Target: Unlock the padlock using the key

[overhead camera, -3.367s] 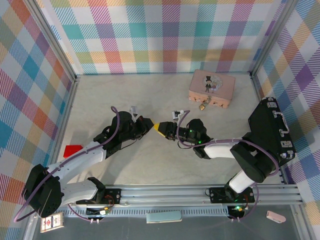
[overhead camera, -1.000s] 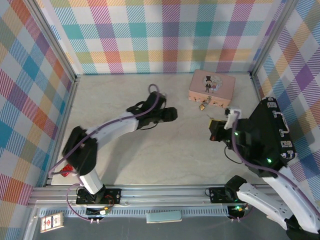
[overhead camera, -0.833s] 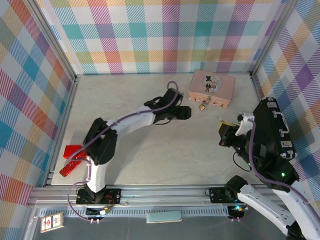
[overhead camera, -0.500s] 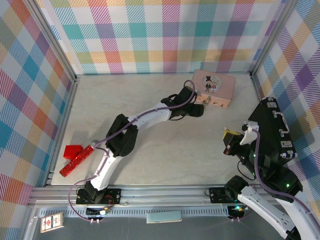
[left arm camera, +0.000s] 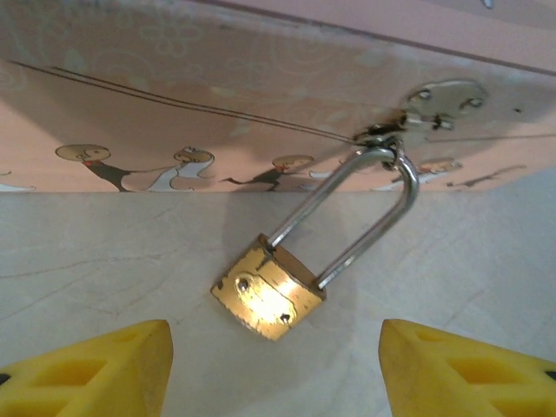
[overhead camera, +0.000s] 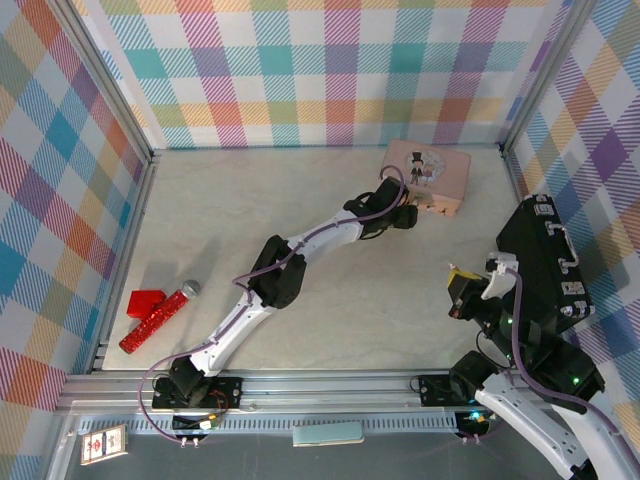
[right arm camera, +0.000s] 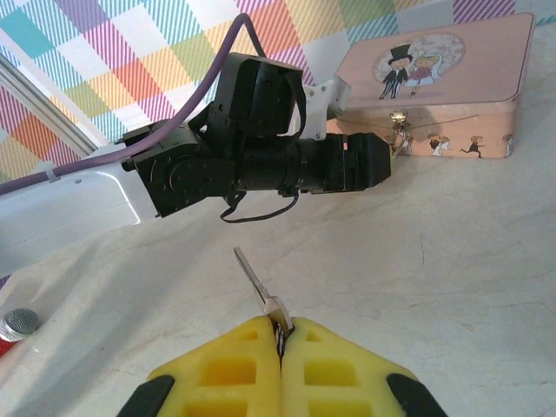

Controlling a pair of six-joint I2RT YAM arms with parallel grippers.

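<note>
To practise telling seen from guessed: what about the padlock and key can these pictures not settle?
1. Keyhole of the padlock: left wrist view, not on the riveted face turned to the camera.
2. Padlock from above: top view, covered by the left gripper at the pink tin.
3. Head of the key: right wrist view, clamped inside the shut right gripper.
4. Key teeth: same view, too small and blurred.
</note>
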